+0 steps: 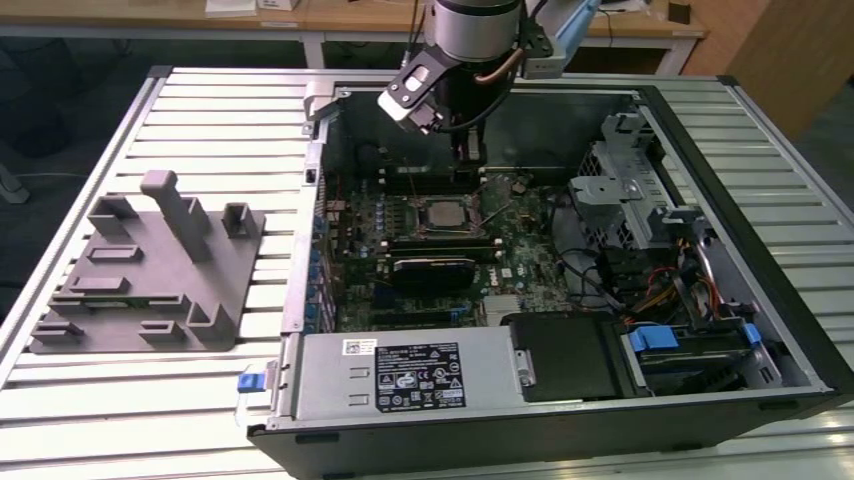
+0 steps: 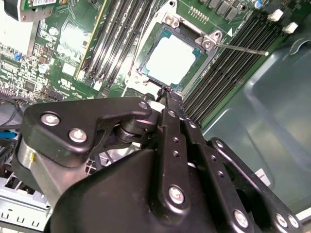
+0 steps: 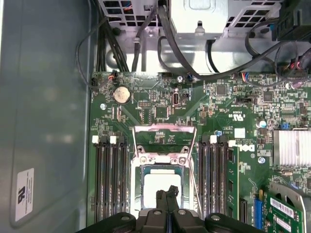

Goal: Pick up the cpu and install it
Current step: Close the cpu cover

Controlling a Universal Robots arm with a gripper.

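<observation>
The cpu (image 1: 438, 213) lies flat in its socket on the motherboard, inside the open computer case. Its silvery top is visible in both wrist views (image 2: 172, 60) (image 3: 163, 187), and the socket's metal frame (image 3: 164, 138) is folded open beside it. My gripper (image 1: 470, 155) hangs inside the case, a little above the board and just off the chip's edge. The black fingertips (image 2: 167, 92) (image 3: 167, 194) are pressed together with nothing between them, so the gripper is shut and empty. They cover one edge of the chip in the first wrist view.
The case walls (image 1: 694, 150) enclose the board. Memory slots (image 3: 109, 179) flank the socket on both sides, and cables (image 3: 146, 34) hang near the drive cage. A grey fixture with upright posts (image 1: 147, 270) stands on the slatted table at the exterior view's left.
</observation>
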